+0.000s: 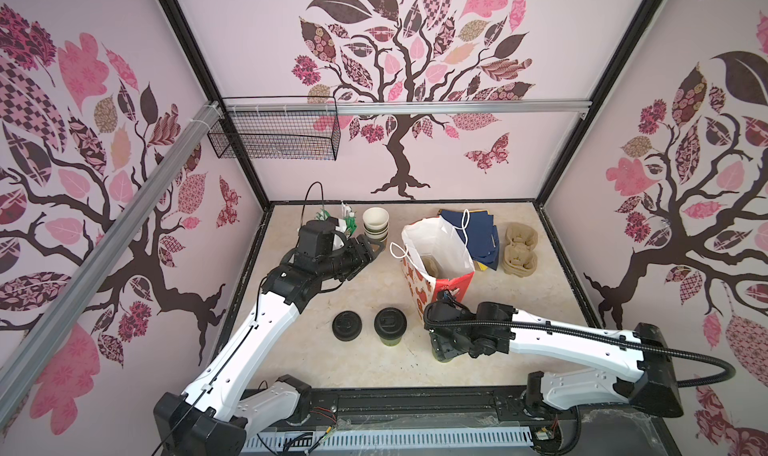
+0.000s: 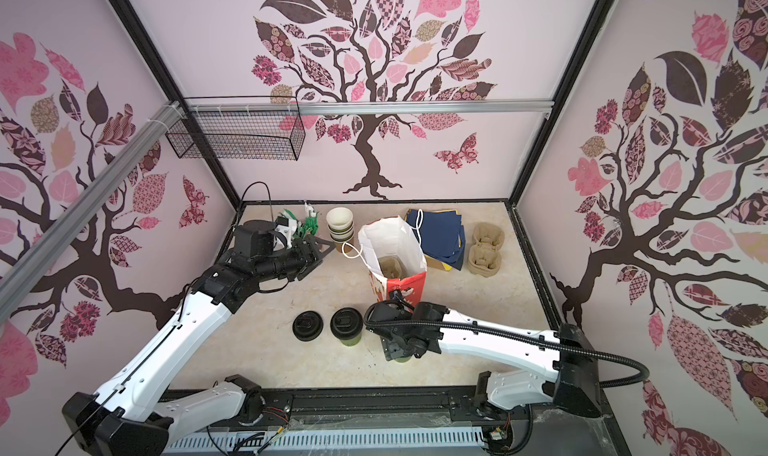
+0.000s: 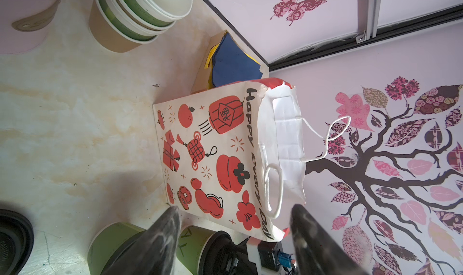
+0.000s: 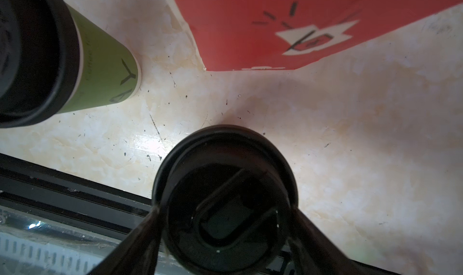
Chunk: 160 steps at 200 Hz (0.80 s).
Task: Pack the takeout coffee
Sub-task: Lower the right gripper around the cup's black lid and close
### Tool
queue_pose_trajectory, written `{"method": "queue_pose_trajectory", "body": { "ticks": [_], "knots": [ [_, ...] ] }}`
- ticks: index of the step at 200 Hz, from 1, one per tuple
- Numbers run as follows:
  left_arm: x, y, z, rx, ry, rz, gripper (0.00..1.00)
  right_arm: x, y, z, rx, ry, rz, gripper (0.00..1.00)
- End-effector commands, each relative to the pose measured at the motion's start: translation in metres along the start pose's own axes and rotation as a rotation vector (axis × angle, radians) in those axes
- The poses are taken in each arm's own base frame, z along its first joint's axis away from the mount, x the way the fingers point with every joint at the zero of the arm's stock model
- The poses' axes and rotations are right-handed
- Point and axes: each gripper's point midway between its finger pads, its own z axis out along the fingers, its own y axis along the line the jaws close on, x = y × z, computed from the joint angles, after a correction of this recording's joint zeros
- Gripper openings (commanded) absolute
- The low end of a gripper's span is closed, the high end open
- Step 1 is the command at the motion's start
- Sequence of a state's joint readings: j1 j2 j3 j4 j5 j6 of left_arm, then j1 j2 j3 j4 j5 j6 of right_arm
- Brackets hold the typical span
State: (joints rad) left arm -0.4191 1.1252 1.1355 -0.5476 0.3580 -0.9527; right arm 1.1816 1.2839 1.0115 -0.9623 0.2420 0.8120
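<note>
Two green takeout coffee cups with black lids stand on the table in front of the bag. One stands free [image 1: 390,327] [image 4: 105,68]. The second cup [image 4: 225,206] [image 3: 194,243] sits under my right wrist, only its base showing in both top views [image 1: 441,357]. My right gripper [image 4: 223,211] [image 1: 442,350] points down, its fingers pressed against both sides of that cup's lid. An upright red and white paper bag [image 1: 419,283] [image 3: 208,156] stands open with a pulp carrier [image 1: 432,267] inside. My left gripper [image 3: 234,208] [image 1: 376,250] hangs open and empty beside the bag's handle.
A stack of bare black lids [image 1: 347,326] sits left of the free cup. At the back are stacked empty cups [image 1: 375,223], wrapped straws [image 1: 351,223], folded blue bags [image 1: 478,233] and pulp carriers [image 1: 519,248]. A wire basket [image 1: 274,136] hangs on the back rail.
</note>
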Motion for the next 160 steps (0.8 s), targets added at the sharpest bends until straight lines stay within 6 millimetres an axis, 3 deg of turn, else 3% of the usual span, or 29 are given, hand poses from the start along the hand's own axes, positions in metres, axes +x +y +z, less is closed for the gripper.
{"method": "queue_pose_trajectory", "body": {
  "ticks": [1, 78, 160],
  "knots": [
    [0.001, 0.003, -0.002, 0.006, -0.009, 0.009, 0.72, 0.009, -0.010, 0.008, 0.061, 0.041, 0.076, 0.80],
    [0.001, 0.003, -0.003, 0.006, -0.011, 0.009, 0.72, 0.011, -0.010, 0.005, 0.053, 0.053, 0.074, 0.72],
    [0.007, -0.003, 0.001, 0.028, 0.043, 0.021, 0.73, 0.012, -0.022, -0.037, 0.041, 0.066, 0.052, 0.68]
  ]
}}
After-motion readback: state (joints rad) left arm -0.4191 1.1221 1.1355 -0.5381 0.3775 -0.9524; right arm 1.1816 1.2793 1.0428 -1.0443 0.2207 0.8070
